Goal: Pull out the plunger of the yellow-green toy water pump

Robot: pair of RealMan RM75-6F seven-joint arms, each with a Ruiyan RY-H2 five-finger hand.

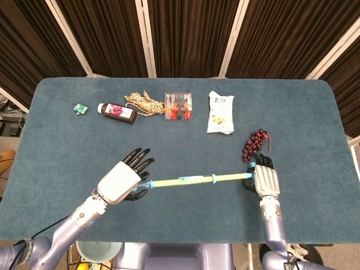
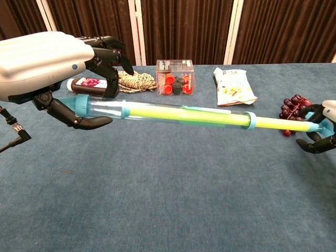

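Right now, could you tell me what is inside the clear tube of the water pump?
Inside the clear tube runs the yellow-green plunger rod, with an empty stretch near the left robot hand. That hand holds the tube's capped end.

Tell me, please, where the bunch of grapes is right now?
The bunch of grapes lies right of centre in the head view, just beyond the right hand.

right hand (image 2: pixel 324 128) cut off (chest view); plunger handle (image 2: pixel 321 127) mostly hidden.
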